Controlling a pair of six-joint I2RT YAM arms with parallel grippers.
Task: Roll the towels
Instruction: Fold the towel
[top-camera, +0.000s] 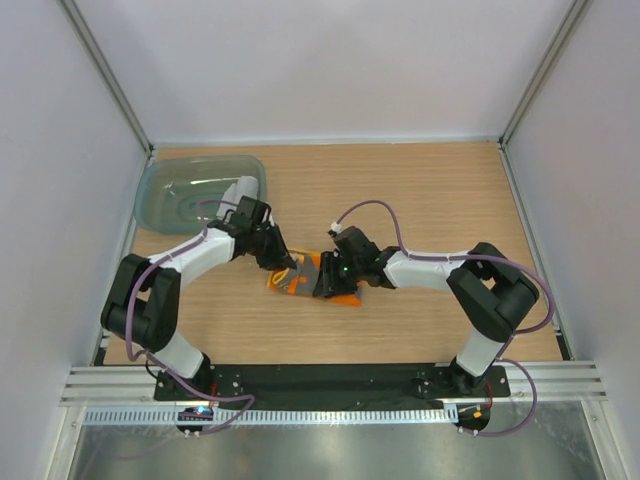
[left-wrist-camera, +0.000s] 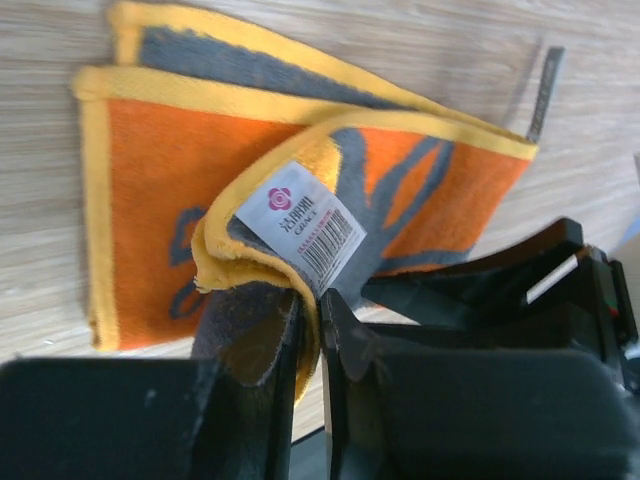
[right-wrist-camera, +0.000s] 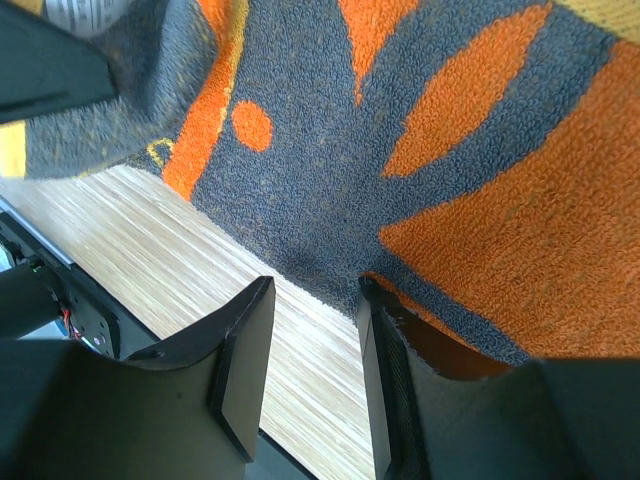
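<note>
**Fig. 1.** An orange towel (top-camera: 298, 283) with a grey pattern is shown near the middle of the wooden table (top-camera: 420, 200), between the 2 grippers. 1 corner, marked by a white label (left-wrist-camera: 300, 232), is curled upward and pinched in the closed jaws of the left gripper (left-wrist-camera: 312, 310). The jaws of the right gripper (right-wrist-camera: 310, 300) stand apart at the towel's other side. Bare wood is seen between them, and the cloth edge is laid against 1 finger (right-wrist-camera: 390, 400). A teal tub (top-camera: 160, 195) is placed at the far left corner.
</note>
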